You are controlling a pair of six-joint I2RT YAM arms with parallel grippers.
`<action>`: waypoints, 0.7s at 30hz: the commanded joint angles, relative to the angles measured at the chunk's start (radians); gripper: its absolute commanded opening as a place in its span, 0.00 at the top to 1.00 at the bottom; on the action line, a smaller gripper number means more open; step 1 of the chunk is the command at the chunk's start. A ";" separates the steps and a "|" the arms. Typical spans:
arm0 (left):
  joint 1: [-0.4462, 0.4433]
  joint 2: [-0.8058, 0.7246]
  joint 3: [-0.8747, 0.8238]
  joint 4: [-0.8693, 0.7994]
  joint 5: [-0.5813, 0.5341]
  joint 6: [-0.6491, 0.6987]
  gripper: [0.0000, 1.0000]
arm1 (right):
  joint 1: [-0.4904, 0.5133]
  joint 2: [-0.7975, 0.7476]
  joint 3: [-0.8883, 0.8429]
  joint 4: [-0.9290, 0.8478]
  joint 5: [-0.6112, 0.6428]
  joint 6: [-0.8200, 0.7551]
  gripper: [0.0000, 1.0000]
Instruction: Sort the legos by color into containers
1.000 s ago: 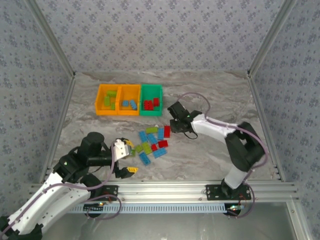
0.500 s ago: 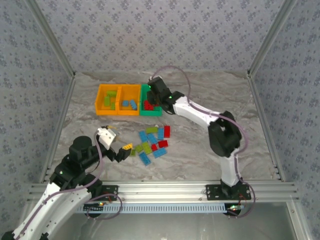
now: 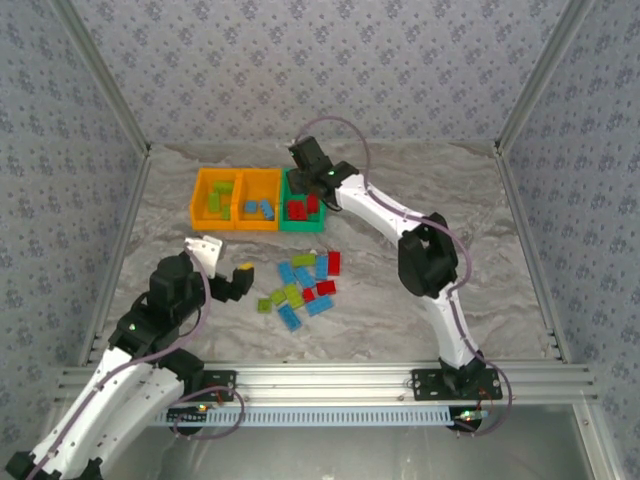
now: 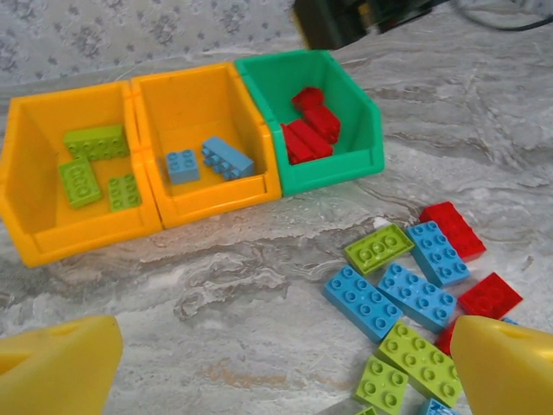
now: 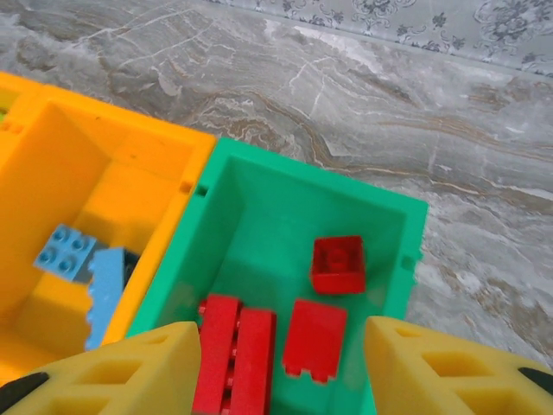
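- Swinging across from the loose legos (image 3: 305,285), the right arm (image 3: 385,212) is now reaching over the far row of containers. Its right gripper (image 5: 275,346) is hanging just above the green bin (image 5: 259,207), yellow fingers standing apart with nothing between them. That suggests a red brick is being let go here rather than carried.
- Lifting away from the table (image 3: 420,310), the left arm (image 3: 140,340) is hovering at the left of the loose legos, with the left gripper (image 4: 278,372) gaping wide and empty.
- Sorting is looking partly done. The left orange bin (image 4: 26,173) is holding lime bricks, the middle orange bin (image 4: 186,104) blue ones, and the green bin red ones.
- About a dozen legos are lying mid-table, well apart from the bins, studs up and pointing at mixed angles, so no single approach direction is going to suit them all.
- Inside the green bin, two long red bricks (image 5: 235,354) are lying side by side, their long axes running roughly parallel to the wall beside the orange bin.
- One square red brick (image 5: 337,264) is sitting apart from them toward the bin's far right, showing no long axis.
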 commanded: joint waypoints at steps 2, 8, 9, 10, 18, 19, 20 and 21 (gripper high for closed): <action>0.031 0.027 0.053 -0.037 -0.013 -0.054 0.05 | 0.043 -0.347 -0.237 -0.068 -0.119 -0.009 0.42; 0.048 0.148 0.171 -0.196 -0.103 -0.260 0.09 | 0.193 -0.807 -0.667 -0.091 -0.223 -0.018 0.22; 0.047 0.175 0.194 -0.251 -0.124 -0.343 0.09 | 0.224 -0.866 -0.724 -0.103 -0.224 0.003 0.19; 0.047 0.197 0.203 -0.283 -0.117 -0.420 0.09 | 0.249 -0.930 -0.773 -0.122 -0.232 0.036 0.17; -0.220 0.412 0.131 -0.222 -0.089 -0.647 0.13 | 0.358 -1.170 -1.071 0.004 -0.329 0.232 0.00; -0.243 0.441 0.119 -0.181 -0.095 -0.664 0.15 | 0.363 -1.169 -1.079 0.012 -0.329 0.229 0.00; -0.257 0.473 0.099 -0.161 -0.088 -0.687 0.18 | 0.365 -1.162 -1.080 0.012 -0.329 0.221 0.00; -0.261 0.498 0.079 -0.133 -0.077 -0.704 0.23 | 0.365 -1.150 -1.076 0.005 -0.324 0.216 0.00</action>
